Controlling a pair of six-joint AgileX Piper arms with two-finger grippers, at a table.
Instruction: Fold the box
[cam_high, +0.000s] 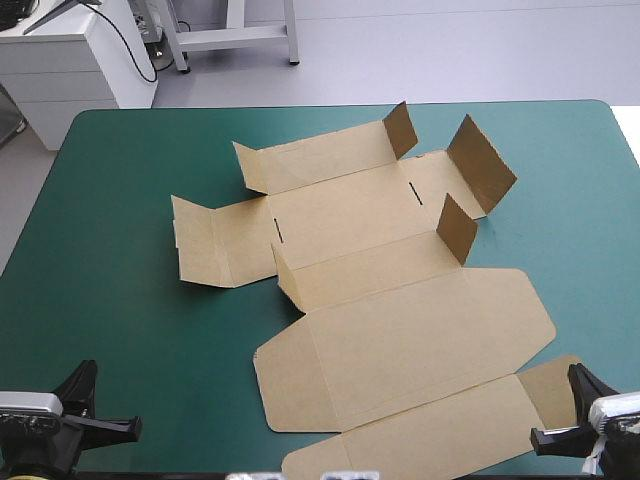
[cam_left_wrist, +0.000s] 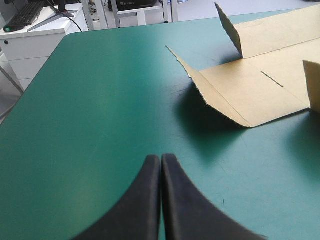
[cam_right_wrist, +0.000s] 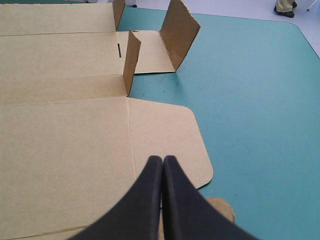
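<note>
The brown box (cam_high: 380, 290) lies as a cut sheet across the middle of the teal-green table (cam_high: 120, 300), mostly flat. Several small side flaps (cam_high: 458, 228) near the far end stand partly raised. The wide lid panel (cam_high: 410, 345) reaches toward the near edge. My left gripper (cam_left_wrist: 161, 159) is shut with nothing in it, at the near left corner, well short of the box's left flap (cam_left_wrist: 240, 95). My right gripper (cam_right_wrist: 163, 160) is shut with nothing held, hovering over the lid panel's rounded corner (cam_right_wrist: 165, 135) at the near right.
White furniture (cam_high: 70, 55) and a metal frame stand beyond the table's far edge. Bare teal-green cover lies to the left of the box and along the right side (cam_right_wrist: 255, 100).
</note>
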